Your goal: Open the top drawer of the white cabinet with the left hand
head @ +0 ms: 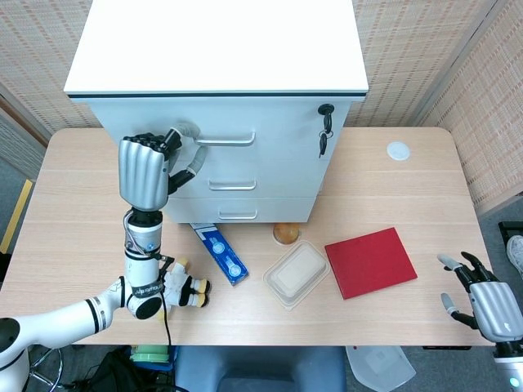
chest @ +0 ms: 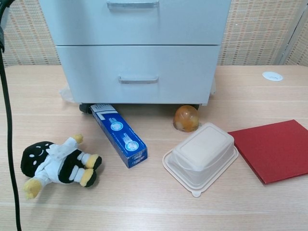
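I see white cabinet [head: 221,98], silver handles; red book [head: 370,261]; blue box [head: 221,251] w/ white print; black-white-yellow doll [head: 176,286]; beige container [head: 297,274]; amber ball [chest: 186,118]; light wood table [head: 392,188].

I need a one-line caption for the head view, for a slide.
Left hand raised at the left end of the top drawer handle of the closed white cabinet; right hand idle by the table edge.

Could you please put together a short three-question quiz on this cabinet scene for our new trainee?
1. True or false: the top drawer is already pulled out.
2. Which hand is raised beside the drawer handle: A) left hand B) right hand?
3. What lies directly right of the plastic container?

Key: 1 false. 2 A. 3 the red book.
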Robot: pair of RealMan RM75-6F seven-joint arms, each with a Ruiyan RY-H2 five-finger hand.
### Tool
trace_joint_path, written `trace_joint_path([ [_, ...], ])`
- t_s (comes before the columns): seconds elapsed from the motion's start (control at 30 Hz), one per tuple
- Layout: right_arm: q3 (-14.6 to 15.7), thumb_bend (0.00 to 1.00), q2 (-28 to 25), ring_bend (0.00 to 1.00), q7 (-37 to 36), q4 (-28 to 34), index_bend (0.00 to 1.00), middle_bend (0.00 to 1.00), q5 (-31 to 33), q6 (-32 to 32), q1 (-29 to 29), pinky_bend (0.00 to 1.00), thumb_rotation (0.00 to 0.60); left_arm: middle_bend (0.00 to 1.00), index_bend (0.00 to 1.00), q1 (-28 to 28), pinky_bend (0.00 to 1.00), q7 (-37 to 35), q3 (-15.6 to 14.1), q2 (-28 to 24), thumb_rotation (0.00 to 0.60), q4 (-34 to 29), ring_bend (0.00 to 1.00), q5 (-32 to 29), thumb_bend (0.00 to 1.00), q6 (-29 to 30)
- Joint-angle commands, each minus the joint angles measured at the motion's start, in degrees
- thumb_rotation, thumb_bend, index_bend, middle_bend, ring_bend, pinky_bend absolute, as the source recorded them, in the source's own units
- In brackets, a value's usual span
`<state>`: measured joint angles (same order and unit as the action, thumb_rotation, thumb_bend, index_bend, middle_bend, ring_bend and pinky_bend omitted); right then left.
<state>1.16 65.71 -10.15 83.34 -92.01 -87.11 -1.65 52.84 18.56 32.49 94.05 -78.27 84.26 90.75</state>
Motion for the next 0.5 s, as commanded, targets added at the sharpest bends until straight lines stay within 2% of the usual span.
trace_joint_path([
  [0.03,0.0,0.33,0.03,0.24,-0.06,-0.06,0.19,0.32,0.02,0.01,0.02,0.32,0.6,1.0,0.51,0.36,1.0,-0.11,-0.07,0.33,0.6,0.49,1.0,-0.04,0.26,0.43],
  [0.5,-0.13,0.33,0.06,0.24,-0.77,-0.68,0.19,0.32,0.45,0.52,-0.03,0.32,0.6,1.0,0.54,2.35,1.0,-1.26,0.23,1.67,0.6,3.14,1.0,-1.3,0.26,1.56],
])
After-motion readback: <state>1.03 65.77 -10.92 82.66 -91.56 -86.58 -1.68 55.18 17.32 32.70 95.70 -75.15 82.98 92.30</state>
